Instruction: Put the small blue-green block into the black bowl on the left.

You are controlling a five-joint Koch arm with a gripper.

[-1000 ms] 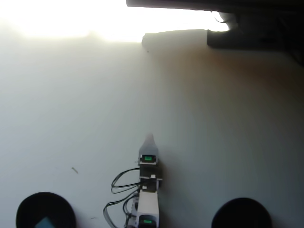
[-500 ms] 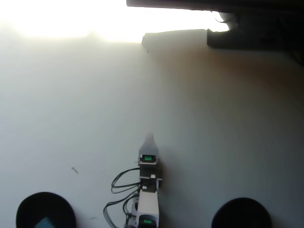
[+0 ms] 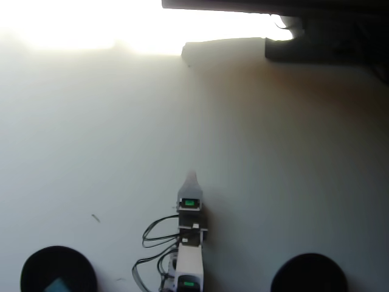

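Overhead view. White arm at lower centre of frame, reaching up the frame, black cables looping off its left side. Gripper at its upper end, seen as a single pale tip over the white table; jaws stacked one behind the other from above, so apart or together cannot be told. Nothing visible between them.

Black bowl at lower left corner, partly cut by the bottom edge. Small blue-green block lying inside it, near the bowl's lower middle, only its top showing above the frame edge. Well apart from the gripper.

Second black bowl at lower right, also cut by the bottom edge.

Strong glare washing out the upper left of the table. Dark objects along the upper right edge, too blurred to identify.
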